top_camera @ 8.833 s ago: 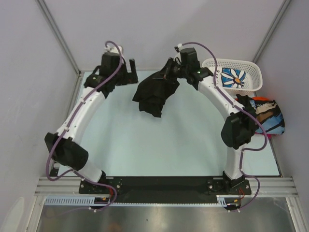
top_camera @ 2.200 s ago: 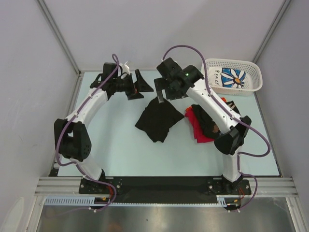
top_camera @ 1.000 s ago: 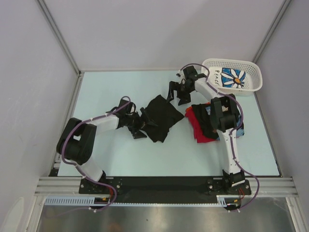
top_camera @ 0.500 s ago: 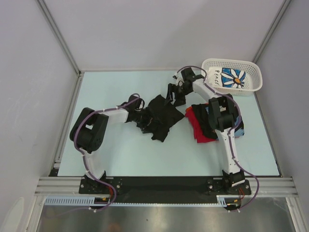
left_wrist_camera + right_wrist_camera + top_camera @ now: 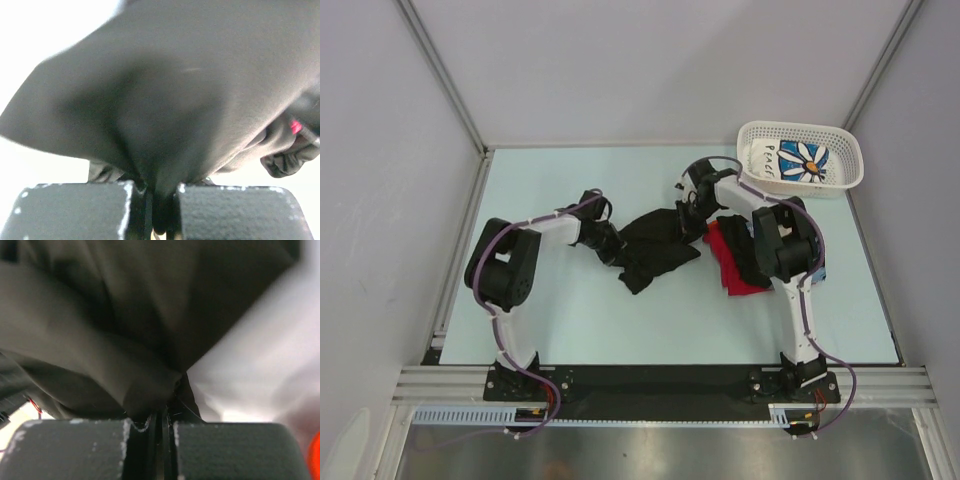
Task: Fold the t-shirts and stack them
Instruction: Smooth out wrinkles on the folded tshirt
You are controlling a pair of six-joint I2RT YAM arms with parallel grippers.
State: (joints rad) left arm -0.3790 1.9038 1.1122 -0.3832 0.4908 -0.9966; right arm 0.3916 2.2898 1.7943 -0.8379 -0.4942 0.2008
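Black shirt bunched on table, well left of basket and nearer the bases. Pinched at both ends: left gripper clamped tight on edge far from basket, right gripper clamped tight on edge toward basket. Red shirt touching on basket side. Daisy shirt inside basket

White lattice basket sits far right on table.

Bright overhead view, blurred wrist close-ups
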